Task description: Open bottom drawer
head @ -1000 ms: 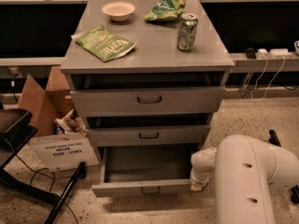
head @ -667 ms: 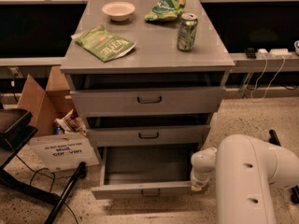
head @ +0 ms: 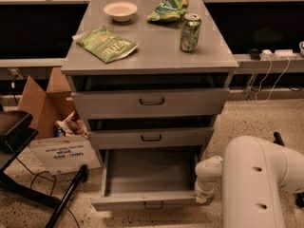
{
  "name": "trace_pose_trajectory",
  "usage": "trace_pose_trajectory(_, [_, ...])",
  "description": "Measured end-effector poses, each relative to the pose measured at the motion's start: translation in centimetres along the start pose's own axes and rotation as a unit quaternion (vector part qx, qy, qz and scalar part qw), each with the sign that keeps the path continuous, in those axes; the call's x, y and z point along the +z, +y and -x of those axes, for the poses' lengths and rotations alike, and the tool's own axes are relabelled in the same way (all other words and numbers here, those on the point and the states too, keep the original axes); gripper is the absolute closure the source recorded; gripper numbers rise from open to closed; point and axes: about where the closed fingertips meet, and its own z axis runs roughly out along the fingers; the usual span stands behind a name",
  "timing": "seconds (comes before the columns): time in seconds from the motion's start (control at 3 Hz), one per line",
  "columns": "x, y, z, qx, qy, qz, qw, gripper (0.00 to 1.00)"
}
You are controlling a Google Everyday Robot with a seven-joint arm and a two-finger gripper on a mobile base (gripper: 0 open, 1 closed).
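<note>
The bottom drawer (head: 150, 175) of the grey metal cabinet (head: 151, 56) stands pulled out toward me. Its plain flat tray is bare, and its slim front panel carries a small dark loop handle (head: 153, 205). My gripper (head: 201, 197) is at the end of the white arm (head: 259, 184), low at the drawer's right front corner, beside the front panel. The medium-fronted middle drawer (head: 151, 137) and the tall-fronted top drawer (head: 151, 101) both stand slightly ajar above it.
On the cabinet top lie a white bowl (head: 120, 10), two green snack bags (head: 106, 43) (head: 170, 7) and a green can (head: 190, 32). A cardboard box (head: 43, 103) with a white printed side stands left of the cabinet. A black stand leg (head: 66, 194) lies on the floor.
</note>
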Motion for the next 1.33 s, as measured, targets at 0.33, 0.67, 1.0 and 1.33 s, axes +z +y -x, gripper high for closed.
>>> trace_pose_trajectory(0.33, [0.00, 0.00, 0.00, 0.000, 0.000, 0.000, 1.0000, 0.58])
trace_pose_trajectory(0.67, [0.00, 0.00, 0.00, 0.000, 0.000, 0.000, 1.0000, 0.35])
trace_pose_trajectory(1.0, [0.01, 0.01, 0.00, 0.000, 0.000, 0.000, 1.0000, 0.12])
trace_pose_trajectory(1.33, [0.01, 0.01, 0.00, 0.000, 0.000, 0.000, 1.0000, 0.00])
